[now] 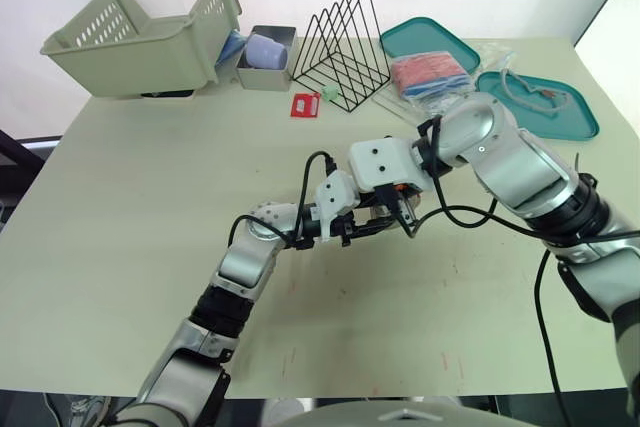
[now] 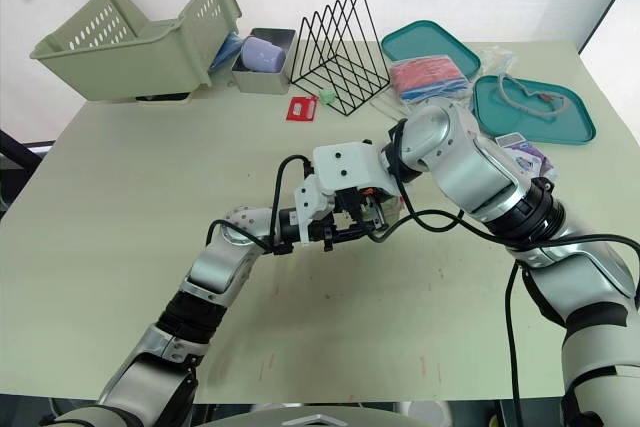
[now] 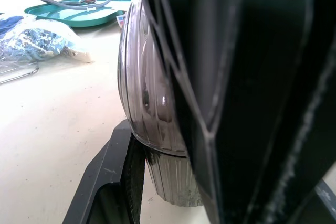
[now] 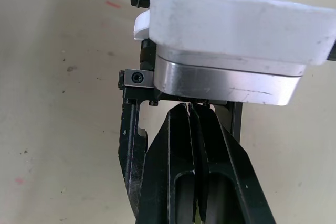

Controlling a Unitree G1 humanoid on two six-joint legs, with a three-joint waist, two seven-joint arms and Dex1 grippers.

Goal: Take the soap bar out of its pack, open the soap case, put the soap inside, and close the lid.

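Seems mid-task, at the case stage. Clamps the translucent ribbed soap case in the left pincer, low over the middle of the worktop, with the right pincer pressed together just beside it, probably prying at it. Cannot tell of soap inside; leaves at least closing undone.

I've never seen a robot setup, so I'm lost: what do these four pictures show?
A two-armed humanoid robot works at a table. Two pictures come from its head, looking down; the other two come from a camera on each wrist. On the table lie a basket, a wire rack, teal trays and a small red pack. The arms meet mid-table: the left fingers clamp a smoky ribbed case, and the right fingers are shut beside them.
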